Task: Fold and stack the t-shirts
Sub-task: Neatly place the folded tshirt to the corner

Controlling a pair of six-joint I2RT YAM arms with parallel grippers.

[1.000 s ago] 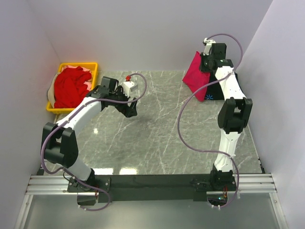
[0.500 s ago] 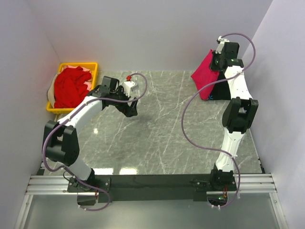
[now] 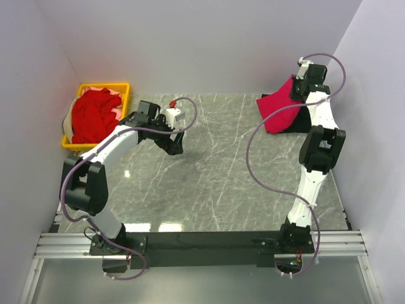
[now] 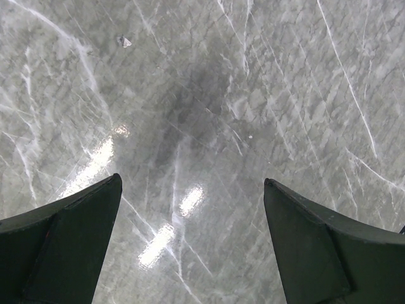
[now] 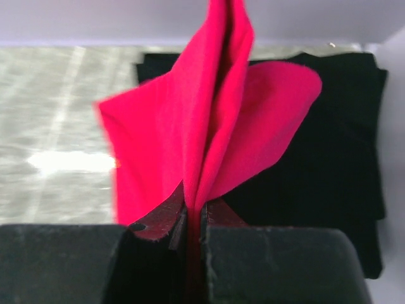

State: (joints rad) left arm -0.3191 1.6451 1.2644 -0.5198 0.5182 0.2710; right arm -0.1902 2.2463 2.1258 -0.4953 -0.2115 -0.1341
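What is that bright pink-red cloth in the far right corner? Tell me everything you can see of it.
It is a red t-shirt of soft, plain, bright crimson cloth with no print showing. The right gripper is shut on a bunched fold of it and holds it up, so it hangs in loose, creased folds. It hangs over a folded black t-shirt at the table's far right corner, and its lower end seems to rest there.

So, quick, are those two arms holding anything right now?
Left end effector: open, holding nothing.
Right end effector: closed on the red t-shirt, held above the black t-shirt.
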